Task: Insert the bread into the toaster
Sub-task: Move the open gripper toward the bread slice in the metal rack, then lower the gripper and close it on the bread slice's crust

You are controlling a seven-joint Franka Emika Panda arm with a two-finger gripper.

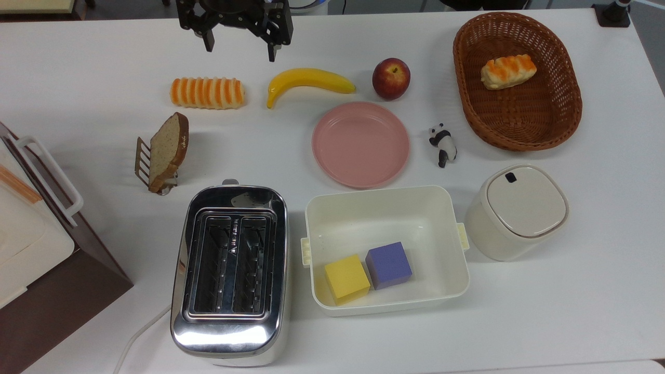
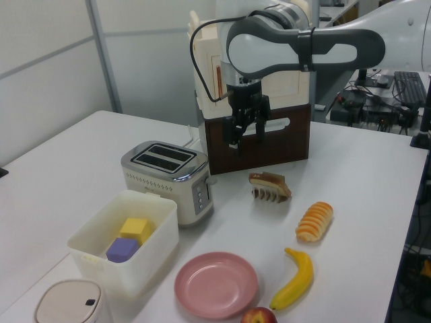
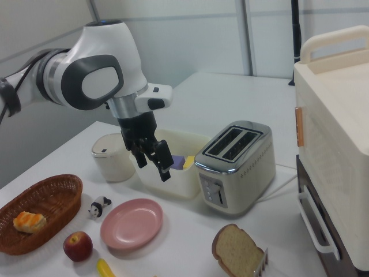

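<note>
Currently I see my black two-finger end effector [image 1: 238,48] hanging spread and empty above the white surface [image 1: 571,291], at the top view's upper edge, near the ribbed orange-and-cream striped roll [image 1: 207,93]. Speckled beige slice of bread [image 1: 167,150] with golden-brown crust leans upright in the small wire toast rack [image 1: 143,162], just beside the shiny chrome two-slot toaster [image 1: 230,272], whose slots I see empty.
</note>
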